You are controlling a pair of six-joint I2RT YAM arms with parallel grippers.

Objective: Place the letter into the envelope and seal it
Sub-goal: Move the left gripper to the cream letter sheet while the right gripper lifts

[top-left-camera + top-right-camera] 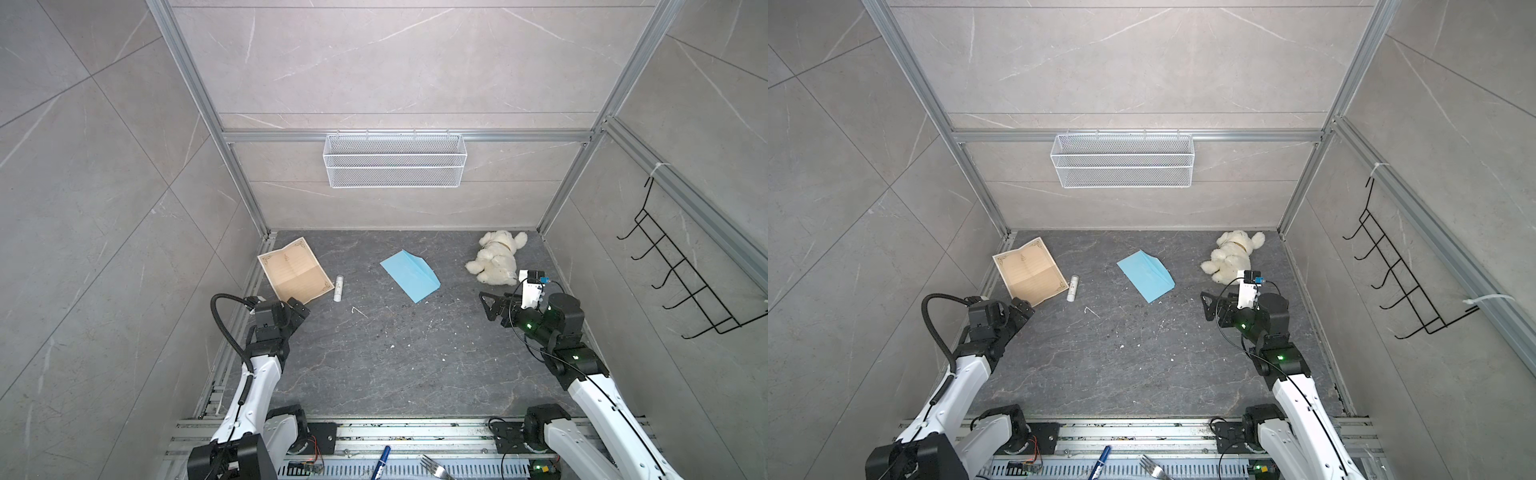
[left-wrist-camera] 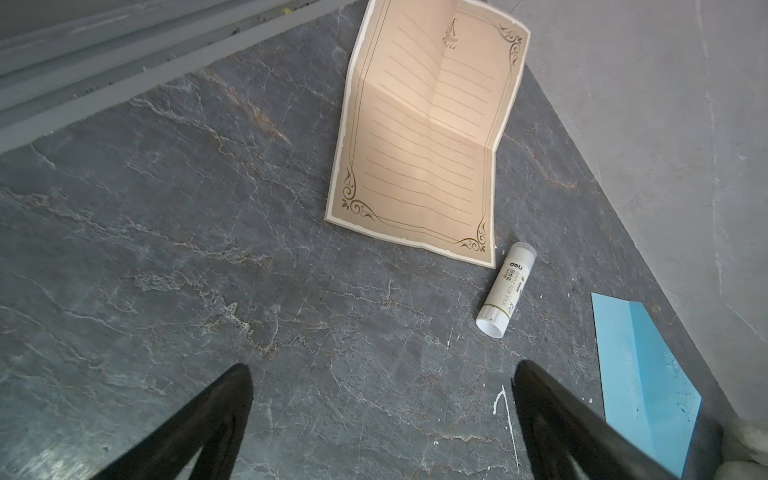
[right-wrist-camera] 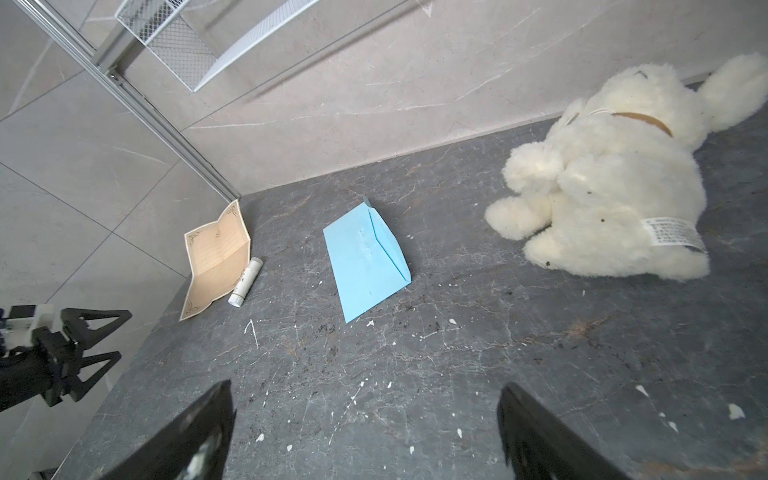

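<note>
Letter [image 1: 296, 272]: tan sheet, dark corner flourishes, ruled lines, cross creases. Unfolded, face up, far half slightly raised. Lies far left. Envelope [image 1: 409, 274]: light blue, flat, skewed, approx. centre-rear, well apart from letter. Flap open; not sealed.

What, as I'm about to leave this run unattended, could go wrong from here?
The glue stick lies right beside the letter; a grab there may knock it rolling. The letter looks wider than the envelope, so it may jam unless refolded. The envelope lies flat, flap open; it may slide rather than take the letter.
</note>
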